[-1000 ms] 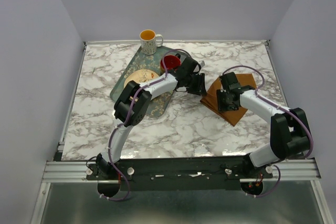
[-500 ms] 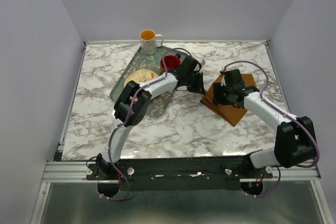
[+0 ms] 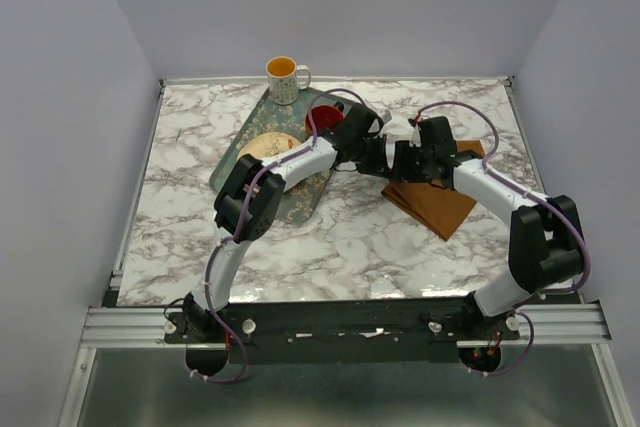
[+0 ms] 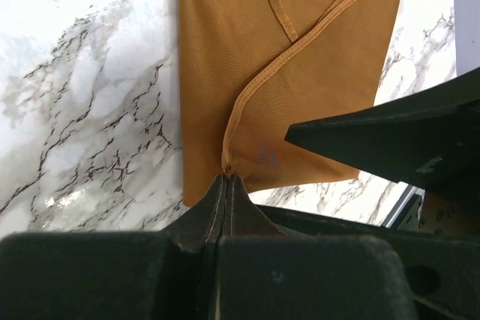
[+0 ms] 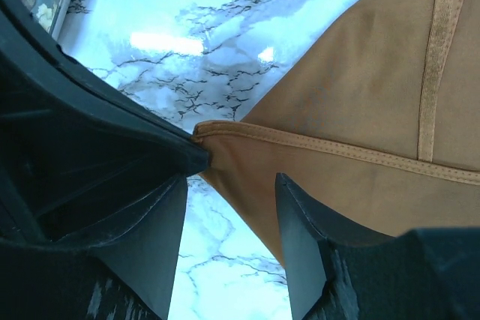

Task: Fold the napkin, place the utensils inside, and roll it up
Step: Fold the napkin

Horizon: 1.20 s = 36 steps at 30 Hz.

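rust-brown plain cloth napkin (image 3: 440, 202): folded flat on the white marble-pattern worktop (image 3: 340, 237), right of centre, apart from the dark green patterned tray (image 3: 300, 197). silvery utensils: not made out in any view. left fingers (image 4: 226, 189): pressed shut on the napkin's hemmed corner, holding at the very tips only. right fingers (image 3: 403, 159): spread open, nothing between them, just beside that same corner. risks, as i judge them: thin hem slips free on a lift; my two sets of fingers knock together; a pull drags every layer and spoils the fold.
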### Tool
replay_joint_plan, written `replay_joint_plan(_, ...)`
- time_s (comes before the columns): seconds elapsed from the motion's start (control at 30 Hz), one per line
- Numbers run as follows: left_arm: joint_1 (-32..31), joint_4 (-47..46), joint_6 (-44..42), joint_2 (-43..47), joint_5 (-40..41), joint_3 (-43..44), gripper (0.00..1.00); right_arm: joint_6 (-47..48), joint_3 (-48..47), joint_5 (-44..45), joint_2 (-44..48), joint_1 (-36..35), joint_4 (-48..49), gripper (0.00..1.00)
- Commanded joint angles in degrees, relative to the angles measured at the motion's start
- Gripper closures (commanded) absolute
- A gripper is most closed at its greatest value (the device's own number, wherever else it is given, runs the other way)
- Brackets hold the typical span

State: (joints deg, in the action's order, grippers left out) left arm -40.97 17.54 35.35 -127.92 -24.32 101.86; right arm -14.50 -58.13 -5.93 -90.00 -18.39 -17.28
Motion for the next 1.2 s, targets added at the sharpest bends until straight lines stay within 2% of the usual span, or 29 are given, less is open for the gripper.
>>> replay_joint_plan(0.0, -0.07, 0.48, 0.94, 4.25, -2.49, 1.41, 1.0, 1.23, -0.23, -2.94, -1.41, -0.33, 3.83, 0.41)
replay_joint_plan(0.2, -0.07, 0.74, 1.3, 4.78, -3.11, 1.67, 1.0, 1.49, 1.08, -4.0, -1.41, -0.33, 4.18, 0.47)
replay_joint_plan(0.4, -0.16, 0.65, 1.38, 4.17, -3.54, 2.11, 1.0, 2.81, 3.46, -3.9, 2.28, -0.33, 4.71, 0.42)
replay_joint_plan(0.6, -0.25, 0.3, 2.09, 4.25, -3.99, 2.37, 1.0, 3.6, 1.62, -5.57, -0.35, -0.33, 3.84, 0.41)
replay_joint_plan(1.03, -0.87, -0.14, 2.35, 4.96, -4.25, 1.23, 1.0, 4.66, 0.03, 2.85, 0.79, -0.33, 4.45, 0.45)
replay_joint_plan(1.07, -0.95, -0.22, 2.44, 5.05, -4.25, 0.97, 1.0, 4.83, 0.03, 3.03, 0.79, -0.33, 4.45, 0.47)
replay_joint_plan(1.17, -0.95, -0.4, 2.7, 5.57, -3.98, 0.53, 1.0, 3.44, -0.58, 4.78, 0.35, -0.33, 4.45, 0.66)
